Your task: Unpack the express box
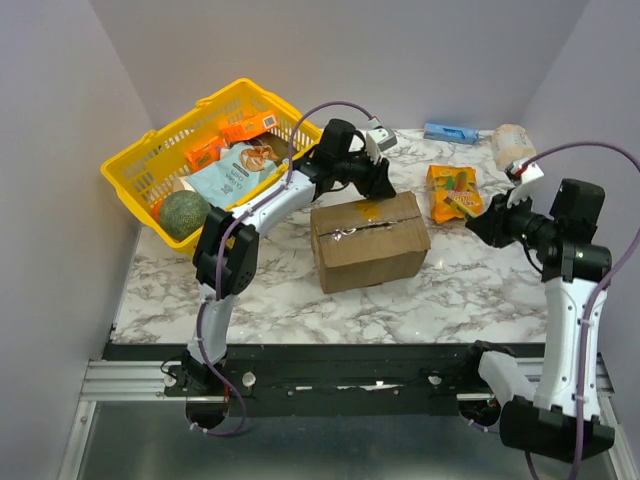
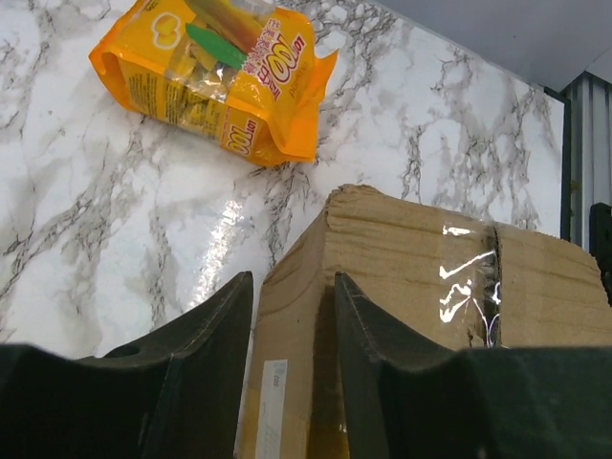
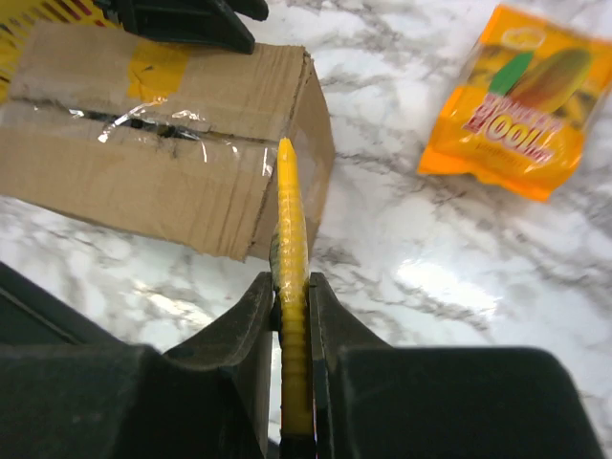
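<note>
Overall: a marbled worktop seen from above, with two arms reaching in from its near edge.
Basket: yellow plastic, at the back left, holding snack packs and a round green fruit.
Left claw: released, its fingers spread apart at the box's far top edge. One finger is beside the end face with the white label and the other is over the top. I cannot tell whether either finger touches the cardboard.
Box: brown cardboard, flat on the middle of the worktop and closed. It has a yellow patch by the far edge.
Seam: clear tape running along the top of the box, wrinkled and shiny.
Pouch: orange snack bag lying flat, just right of the box and apart from it.
Right claw: clenched on a thin tool, hanging to the right of the box.
Tool: yellow and ridged, upright between the fingers. Its tip points at the box's right end, near where the seam stops.
Back right: a small blue pack and a pale roll, well apart from the box.
</note>
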`<state>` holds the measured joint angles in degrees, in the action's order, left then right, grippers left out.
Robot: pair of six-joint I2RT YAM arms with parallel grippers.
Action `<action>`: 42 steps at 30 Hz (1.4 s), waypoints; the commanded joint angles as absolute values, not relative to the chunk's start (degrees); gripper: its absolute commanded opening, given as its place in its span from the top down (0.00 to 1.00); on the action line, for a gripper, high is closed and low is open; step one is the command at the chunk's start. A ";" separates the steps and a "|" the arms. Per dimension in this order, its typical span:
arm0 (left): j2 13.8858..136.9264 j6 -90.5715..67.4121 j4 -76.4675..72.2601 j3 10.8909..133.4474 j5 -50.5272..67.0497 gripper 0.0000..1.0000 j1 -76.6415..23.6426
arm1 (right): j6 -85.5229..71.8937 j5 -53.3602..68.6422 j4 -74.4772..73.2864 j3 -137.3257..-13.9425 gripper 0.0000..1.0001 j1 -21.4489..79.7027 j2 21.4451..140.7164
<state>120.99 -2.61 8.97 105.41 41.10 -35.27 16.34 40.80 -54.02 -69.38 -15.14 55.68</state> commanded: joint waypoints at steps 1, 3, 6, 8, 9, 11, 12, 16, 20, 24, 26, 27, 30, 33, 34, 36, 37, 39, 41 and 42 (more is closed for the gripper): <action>115.59 -0.35 14.15 107.32 44.02 0.50 -35.51 | 29.92 44.71 -36.67 -59.52 0.99 -15.38 48.18; 111.46 2.61 10.21 105.13 46.48 0.49 -35.77 | 32.86 47.01 -32.28 -56.35 0.99 -15.38 46.32; 105.57 9.20 8.17 102.58 50.44 0.48 -37.26 | 35.15 52.54 -31.29 -58.34 1.00 -15.29 48.76; 102.93 20.00 13.75 103.00 51.67 0.48 -39.45 | 35.25 55.89 -31.55 -60.81 1.00 -14.86 50.79; 102.40 23.52 16.41 104.23 51.85 0.48 -40.42 | 34.90 56.25 -31.55 -62.04 0.99 -13.90 53.15; 101.87 32.14 23.16 105.29 51.86 0.48 -42.52 | 36.20 56.43 -32.25 -65.91 1.00 -12.31 55.27; 101.95 34.17 24.59 105.64 51.25 0.48 -43.24 | 37.25 56.16 -33.21 -66.87 1.00 -10.39 55.98; 100.99 39.11 23.21 102.84 46.86 0.46 -46.05 | 41.74 54.32 -34.28 -69.69 1.00 -5.63 58.18; 101.25 38.32 18.55 101.95 42.55 0.46 -47.11 | 45.35 53.26 -37.87 -72.06 1.00 -1.41 59.33; 101.16 38.14 17.05 101.95 39.29 0.46 -47.64 | 46.67 52.82 -38.93 -71.37 1.00 -0.09 57.93; 100.55 37.44 16.09 101.60 38.94 0.47 -47.81 | 47.28 52.39 -39.37 -71.11 0.99 1.23 57.57; 100.20 37.09 15.65 101.43 39.02 0.47 -47.81 | 47.72 52.56 -40.42 -71.02 1.00 1.23 57.48; 98.09 35.86 13.02 99.15 39.90 0.48 -47.90 | 48.25 52.21 -40.69 -70.32 0.99 1.49 57.30; 96.24 35.07 10.81 96.77 40.52 0.48 -47.90 | 48.34 52.12 -40.87 -69.87 1.00 1.67 57.65; 96.15 34.72 10.64 96.33 40.43 0.48 -47.90 | 48.17 52.12 -40.87 -70.13 1.00 1.76 58.00; 95.98 34.10 10.37 96.15 39.91 0.48 -47.90 | 47.99 52.29 -40.87 -70.40 1.00 2.02 58.18; 95.89 33.93 9.94 95.46 39.73 0.48 -47.90 | 47.64 52.38 -40.70 -70.49 1.00 2.11 58.18; 95.01 33.49 7.92 94.49 39.90 0.48 -48.07 | 47.55 51.86 -40.61 -70.58 1.00 2.55 58.36; 94.05 33.48 6.07 93.43 39.82 0.48 -48.34 | 47.29 51.24 -41.04 -70.75 1.00 2.46 58.80; 93.69 32.79 5.46 93.17 39.47 0.48 -48.43 | 47.55 51.33 -41.92 -70.93 1.00 2.55 58.97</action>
